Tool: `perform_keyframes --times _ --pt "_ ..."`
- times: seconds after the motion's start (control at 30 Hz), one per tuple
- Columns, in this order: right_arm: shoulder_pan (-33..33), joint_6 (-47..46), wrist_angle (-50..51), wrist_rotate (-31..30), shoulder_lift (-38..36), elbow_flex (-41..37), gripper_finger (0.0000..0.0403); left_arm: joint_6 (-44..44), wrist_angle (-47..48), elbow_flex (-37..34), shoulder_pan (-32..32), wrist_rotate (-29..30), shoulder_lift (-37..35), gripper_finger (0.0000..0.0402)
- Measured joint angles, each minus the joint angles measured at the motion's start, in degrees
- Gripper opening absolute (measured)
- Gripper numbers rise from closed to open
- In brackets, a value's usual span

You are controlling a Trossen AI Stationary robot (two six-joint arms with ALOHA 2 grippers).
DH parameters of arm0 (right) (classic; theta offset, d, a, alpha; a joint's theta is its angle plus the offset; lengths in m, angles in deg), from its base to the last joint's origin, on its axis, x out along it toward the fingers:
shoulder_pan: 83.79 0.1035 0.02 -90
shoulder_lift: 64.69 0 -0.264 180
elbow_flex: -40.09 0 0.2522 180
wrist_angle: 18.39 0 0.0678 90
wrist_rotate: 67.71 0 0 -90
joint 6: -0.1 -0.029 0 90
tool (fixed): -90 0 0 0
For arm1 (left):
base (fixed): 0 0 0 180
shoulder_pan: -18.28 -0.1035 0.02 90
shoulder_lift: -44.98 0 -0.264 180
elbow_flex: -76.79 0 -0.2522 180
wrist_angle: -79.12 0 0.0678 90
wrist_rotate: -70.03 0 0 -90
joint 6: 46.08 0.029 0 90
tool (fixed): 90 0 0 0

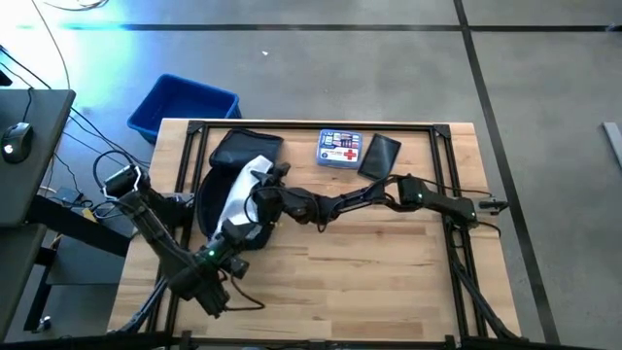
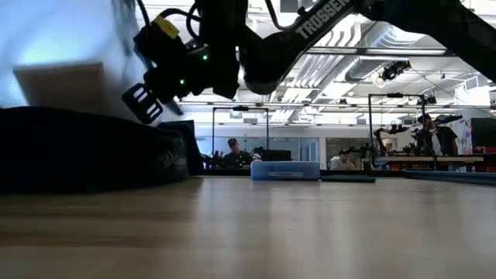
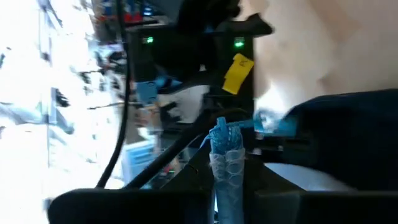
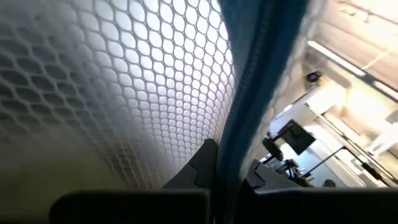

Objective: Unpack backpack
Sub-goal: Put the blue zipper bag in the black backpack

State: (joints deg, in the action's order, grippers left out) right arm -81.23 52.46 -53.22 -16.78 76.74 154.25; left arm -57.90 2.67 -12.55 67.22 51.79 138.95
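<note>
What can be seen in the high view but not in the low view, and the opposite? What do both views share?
Only the high view shows the blue bin off the table's far left corner, the black pouch, and the left gripper at the backpack. Only the low view shows the room behind, with people at benches. Both show the backpack, the first-aid box and the wooden table.
</note>
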Motion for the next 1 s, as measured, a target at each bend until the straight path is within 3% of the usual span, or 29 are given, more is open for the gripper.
perform_keyframes --times 0.17,0.33,0.47,0.73,1.0 --pt "-0.7 3.0 -5.9 0.3 0.0 0.0 0.0 3.5 0.1 0.2 -0.7 2.8 0.0 0.0" --pt "-3.6 -0.4 -1.6 2.1 0.0 0.0 0.0 2.6 0.3 -2.2 -2.4 -4.7 0.0 0.0" --pt "-4.3 3.3 2.0 2.5 0.0 0.0 0.0 1.9 0.1 -8.4 -4.2 -5.6 0.0 0.0" --pt "-3.3 0.2 30.0 6.6 -0.1 0.1 0.0 -11.1 -1.3 -18.7 -5.7 -11.5 1.1 0.0" --pt "2.6 -1.5 50.1 3.9 -0.7 0.4 0.0 -15.8 -14.0 -14.8 0.0 -21.1 5.0 0.0"
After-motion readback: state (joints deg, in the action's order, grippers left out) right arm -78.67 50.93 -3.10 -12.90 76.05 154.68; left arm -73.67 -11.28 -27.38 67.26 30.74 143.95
